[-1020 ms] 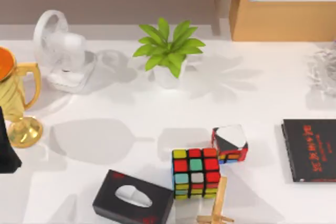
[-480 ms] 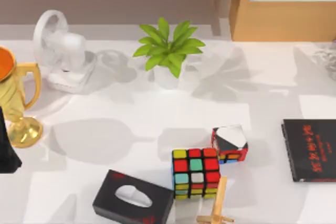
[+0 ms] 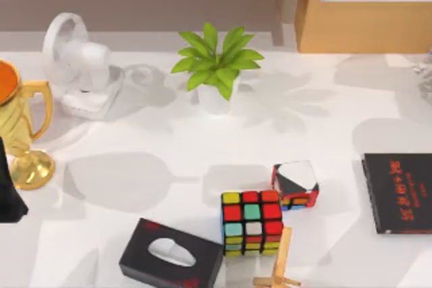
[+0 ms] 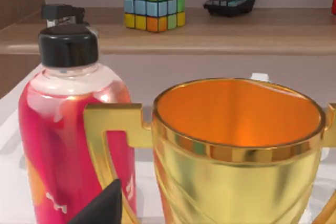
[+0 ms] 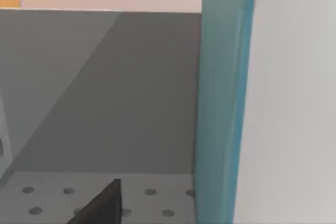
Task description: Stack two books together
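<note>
The thin black book (image 3: 398, 193) with red lettering lies flat near the table's right edge in the top view. The teal-covered book (image 5: 223, 114) stands very close in the right wrist view, its cover edge upright and its white page side (image 5: 294, 103) beside it. A dark part of my right gripper (image 5: 100, 205) shows a little apart from the teal cover. Whether it grips the book cannot be made out. My left arm (image 3: 8, 193) is parked at the table's left edge beside the gold trophy (image 3: 20, 133).
A black tissue box (image 3: 172, 254), a Rubik's cube (image 3: 252, 222), a small red-and-white cube (image 3: 295, 183) and a wooden stand (image 3: 280, 264) crowd the front middle. A potted plant (image 3: 216, 65) and white fan (image 3: 81, 65) stand at the back. A pink bottle (image 4: 68, 129) stands beside the trophy.
The grey shape at the top view's right edge slid rightward, almost out of the picture, and the shadows on the right of the table shifted. The left arm and black book stayed still.
</note>
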Tool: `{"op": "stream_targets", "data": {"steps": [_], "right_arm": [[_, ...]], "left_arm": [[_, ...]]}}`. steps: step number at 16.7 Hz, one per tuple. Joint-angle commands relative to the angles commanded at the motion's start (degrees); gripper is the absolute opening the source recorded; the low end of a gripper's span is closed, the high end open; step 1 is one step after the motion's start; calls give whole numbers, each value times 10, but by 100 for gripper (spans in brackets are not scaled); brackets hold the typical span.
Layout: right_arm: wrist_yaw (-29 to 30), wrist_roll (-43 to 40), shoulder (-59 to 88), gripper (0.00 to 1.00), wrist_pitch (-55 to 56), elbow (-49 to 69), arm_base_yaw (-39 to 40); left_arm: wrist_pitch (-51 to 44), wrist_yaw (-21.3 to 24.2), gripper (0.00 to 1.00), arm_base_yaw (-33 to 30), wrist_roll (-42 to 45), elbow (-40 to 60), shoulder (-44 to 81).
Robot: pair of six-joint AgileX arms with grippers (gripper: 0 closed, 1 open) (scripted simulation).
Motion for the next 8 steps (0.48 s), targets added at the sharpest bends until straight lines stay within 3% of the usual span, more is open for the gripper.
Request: {"op": "stream_targets", "data": {"steps": [8], "right_arm": [[4, 0, 13, 100, -6, 19, 4]], "left_arm": [[0, 0, 100, 0, 0, 0, 0]]}}
